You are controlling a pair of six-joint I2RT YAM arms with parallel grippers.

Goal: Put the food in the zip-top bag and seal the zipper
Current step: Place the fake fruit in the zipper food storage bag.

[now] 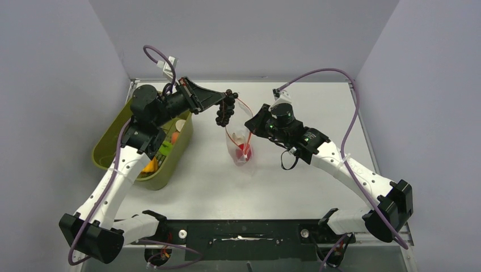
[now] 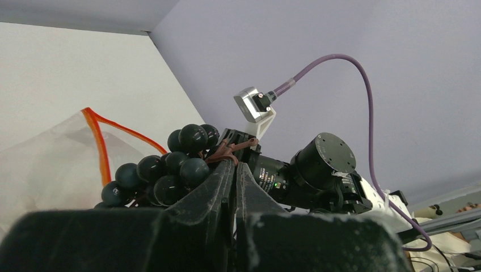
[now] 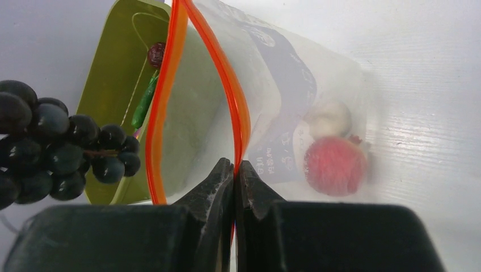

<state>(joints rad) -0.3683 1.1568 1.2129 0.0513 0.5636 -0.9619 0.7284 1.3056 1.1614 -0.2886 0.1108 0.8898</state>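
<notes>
Left side: your left jaws were pinched tight on the brown stem (image 2: 227,152) of the grape bunch (image 1: 224,111), which hung in the air off the tabletop (image 1: 215,187). From the right wrist view the bunch sat just outside the near strip of the zipper (image 3: 168,85), level with the mouth and not inside it.

Right side: your right jaws were closed flat on the far strip of the zipper, gripping the zip-top bag (image 1: 241,152) by its mouth edge and holding that edge up. The two orange-red strips bowed apart, so the mouth stood open. The lower end of the bag rested on the tabletop near the middle.

Inside the bag: a red round piece (image 3: 334,164) lay at the bottom, with a pale rounded piece (image 3: 332,118) touching it just above.

The olive-green tub (image 1: 113,141) sat at the left of the tabletop, under your left arm. It held an orange piece (image 1: 174,137), a lime piece (image 1: 165,148) and a yellow piece (image 1: 150,166). The right wrist view showed a green piece (image 3: 144,102) and a dark red round one (image 3: 156,54) in the tub too.
</notes>
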